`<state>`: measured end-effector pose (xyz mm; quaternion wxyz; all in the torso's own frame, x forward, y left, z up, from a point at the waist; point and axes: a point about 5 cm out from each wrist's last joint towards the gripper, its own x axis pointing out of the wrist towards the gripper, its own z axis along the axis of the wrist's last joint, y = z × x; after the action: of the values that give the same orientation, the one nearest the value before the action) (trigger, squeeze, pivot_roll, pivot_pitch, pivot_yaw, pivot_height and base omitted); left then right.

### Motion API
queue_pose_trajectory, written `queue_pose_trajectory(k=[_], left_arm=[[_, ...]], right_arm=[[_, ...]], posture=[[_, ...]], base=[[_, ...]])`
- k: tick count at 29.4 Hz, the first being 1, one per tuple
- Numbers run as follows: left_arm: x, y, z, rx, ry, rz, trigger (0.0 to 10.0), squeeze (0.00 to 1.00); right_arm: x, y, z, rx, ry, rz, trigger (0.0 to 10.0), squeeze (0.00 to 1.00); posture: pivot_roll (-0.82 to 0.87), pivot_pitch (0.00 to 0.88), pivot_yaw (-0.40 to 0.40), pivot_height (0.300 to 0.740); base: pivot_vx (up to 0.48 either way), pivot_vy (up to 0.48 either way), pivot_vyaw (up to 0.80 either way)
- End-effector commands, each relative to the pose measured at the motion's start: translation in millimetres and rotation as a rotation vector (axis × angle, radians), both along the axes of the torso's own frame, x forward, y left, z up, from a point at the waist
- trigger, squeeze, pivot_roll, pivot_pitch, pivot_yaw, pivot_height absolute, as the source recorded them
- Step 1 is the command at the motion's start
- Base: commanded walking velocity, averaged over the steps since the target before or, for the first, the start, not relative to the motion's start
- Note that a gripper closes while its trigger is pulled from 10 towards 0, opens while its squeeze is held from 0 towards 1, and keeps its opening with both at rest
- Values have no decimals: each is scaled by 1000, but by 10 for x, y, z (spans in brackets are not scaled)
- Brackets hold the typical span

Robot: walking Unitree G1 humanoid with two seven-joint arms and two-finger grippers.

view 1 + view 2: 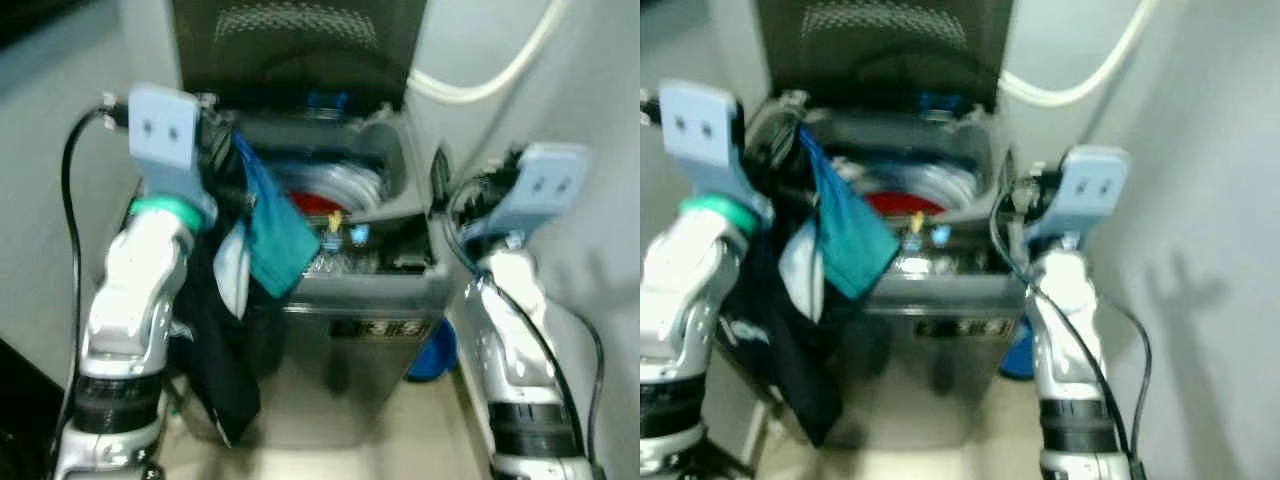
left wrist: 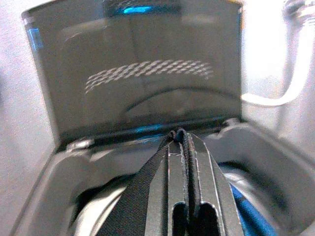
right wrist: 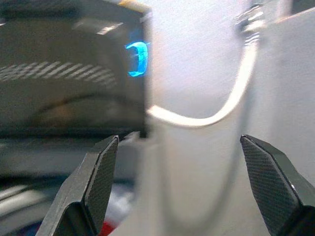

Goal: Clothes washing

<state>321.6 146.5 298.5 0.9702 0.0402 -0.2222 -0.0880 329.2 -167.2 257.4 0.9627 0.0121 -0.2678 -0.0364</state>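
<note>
Our left gripper (image 2: pixel 184 140) has its fingers clenched on a bundle of clothes (image 1: pixel 262 232), dark, white and teal, hanging over the left rim of the open washing machine (image 1: pixel 372 275). The cloth is soft and limp, so we judge a bunched pinch holds best. Our right gripper (image 3: pixel 189 147), fingers spread and empty, waits beside the machine. The left wrist view shows dark fabric pinched; the eye views show the red item (image 1: pixel 312 203) in the drum.

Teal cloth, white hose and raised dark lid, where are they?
Teal cloth (image 1: pixel 280 240), left eye view, middle of its hanging fold.
White hose (image 1: pixel 480 85), left eye view, its low curve.
Raised dark lid (image 2: pixel 142 83), left wrist view, its middle.
</note>
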Motion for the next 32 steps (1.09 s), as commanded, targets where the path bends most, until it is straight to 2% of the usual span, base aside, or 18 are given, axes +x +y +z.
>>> queue_pose_trajectory(k=[1, 4, 7, 22, 32], left_arm=[[-17, 34, 15, -5, -17, 20, 10000, 0], [-13, 38, 13, -14, -23, 31, 10000, 0], [6, 49, 24, -36, -31, 55, 10000, 0], [12, 35, 20, -34, -28, 59, 10000, 0], [27, -24, -33, -12, 0, 23, 10000, 0]], right_arm=[[-7, 38, -25, 3, 3, 14, 10000, 0], [-12, 48, -25, -6, -2, 17, 10000, 0], [-20, 79, -11, -27, -14, 29, 10000, 0], [-12, 87, -8, -30, -15, 31, 10000, 0], [-17, 61, -6, -34, -17, 20, 10000, 0]], posture=[[81, 0, 27, 740], [77, 0, 25, 740], [77, 0, 25, 740], [76, 0, 23, 740], [69, 0, 26, 740]], base=[[0, 0, 0], [0, 0, 0], [405, 257, 0], [408, 249, 0], [0, 0, 0]])
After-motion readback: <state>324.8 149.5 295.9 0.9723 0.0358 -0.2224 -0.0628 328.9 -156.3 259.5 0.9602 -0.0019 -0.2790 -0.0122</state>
